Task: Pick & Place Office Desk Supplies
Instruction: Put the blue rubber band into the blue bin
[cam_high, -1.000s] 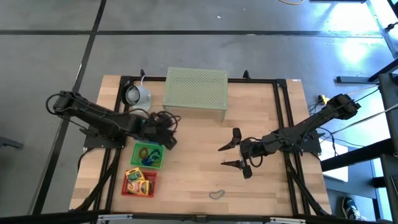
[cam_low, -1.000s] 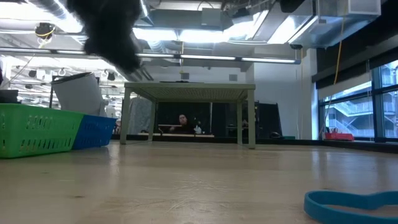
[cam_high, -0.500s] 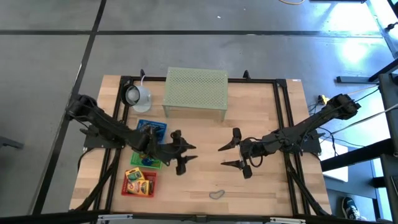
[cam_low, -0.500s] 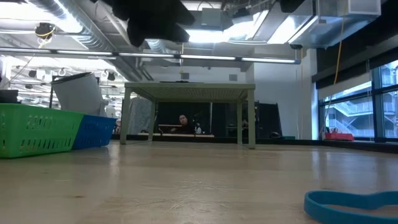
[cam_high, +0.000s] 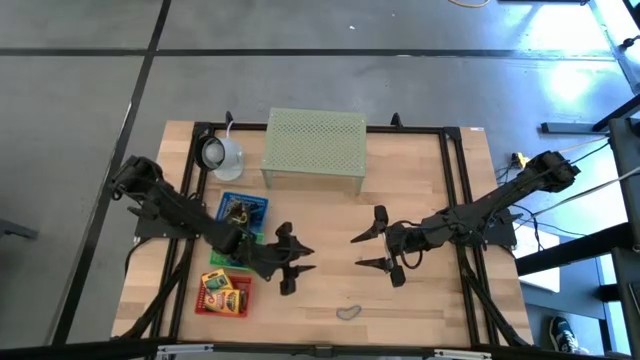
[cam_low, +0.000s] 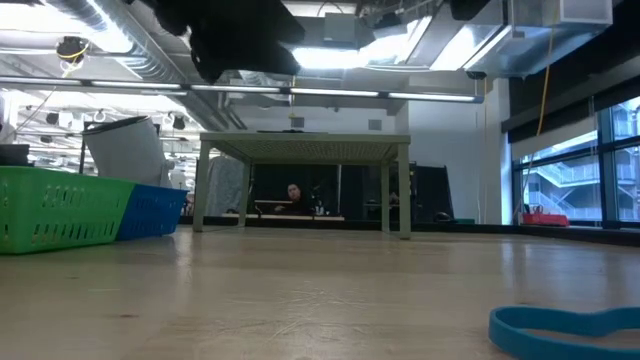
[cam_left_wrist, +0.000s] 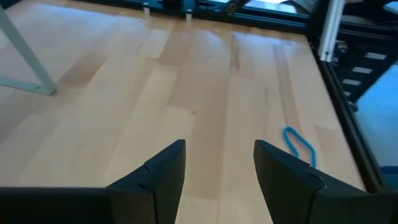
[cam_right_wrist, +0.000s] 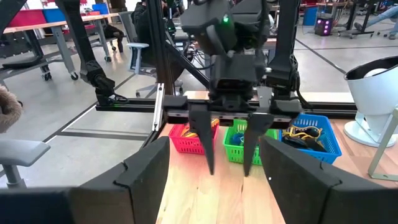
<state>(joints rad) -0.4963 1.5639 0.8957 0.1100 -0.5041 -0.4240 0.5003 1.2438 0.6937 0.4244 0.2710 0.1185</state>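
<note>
Fingers (cam_left_wrist: 165, 171) standing apart and empty on the left gripper (cam_high: 292, 265), hovering over bare table (cam_high: 420, 180) beside the green basket (cam_right_wrist: 239, 142). Right gripper (cam_high: 372, 250) likewise gaping, empty, mid-table. Blue loop (cam_left_wrist: 300, 144) lying near the front edge. Printed yellow boxes (cam_high: 220, 290) sitting in the red basket (cam_right_wrist: 185, 138), lettering probably illegible.

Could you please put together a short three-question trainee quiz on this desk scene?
1. True or false: the left gripper has its fingers open and empty.
2. Which small plastic basket sits nearest the pale green mesh stand: A red, B green, C blue?
3. Fill in: the thin blue rubber loop lies on the bare ____ tabletop.

Key: 1 true; 2 C; 3 wooden.
</note>
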